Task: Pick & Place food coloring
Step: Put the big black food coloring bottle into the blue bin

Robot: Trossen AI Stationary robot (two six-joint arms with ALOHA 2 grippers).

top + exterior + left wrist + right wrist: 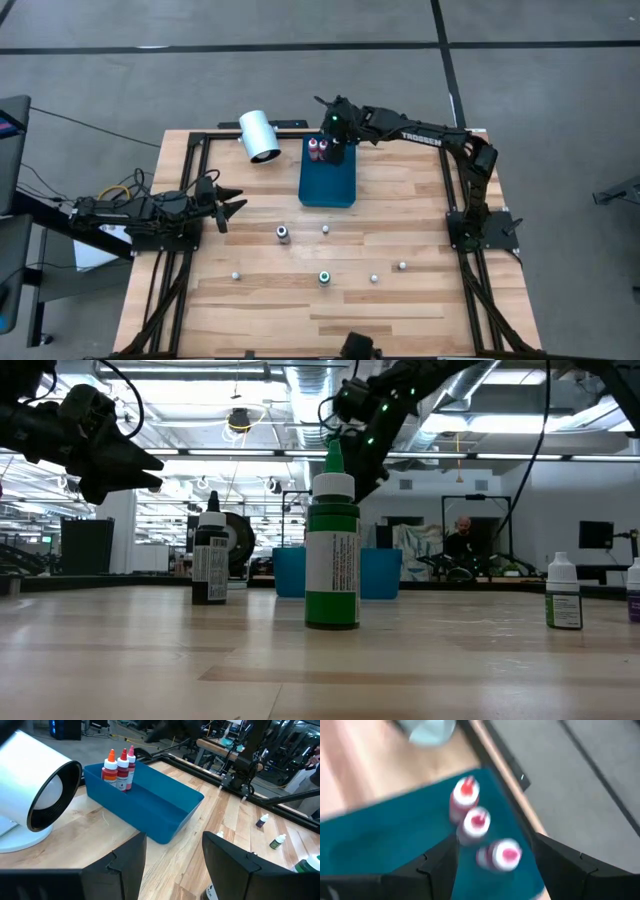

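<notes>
High view: three red-and-pink food coloring bottles (319, 149) stand upright, close together, at the far end of the blue tray (328, 184), up against its back wall. The left wrist view shows the same trio (119, 769) with orange, red and pink tips, and the right wrist view looks down on their caps (479, 825).

More food coloring bottles stand loose on the wooden table (420, 310), well apart from each other: a dark one (283, 233) near the tray's front edge, a small pale one (325, 229) beside it, a green one (324, 277) nearer the front, and three further small ones (236, 274), (374, 279), (402, 266). In the low view the green bottle (332, 550) stands closest, the dark bottle (210, 557) behind it to one side.

The right gripper (338, 150) hangs over the tray's far end just beside the three bottles; its fingers (440, 865) are spread wide and hold nothing.

The left gripper (234, 207) sits above the table's left side, well apart from the tray, pointing toward it, fingers (127, 860) parted and empty.

A white cylindrical lamp head is tilted above its round base beyond the tray's left corner, open end (52, 795) facing the table.
</notes>
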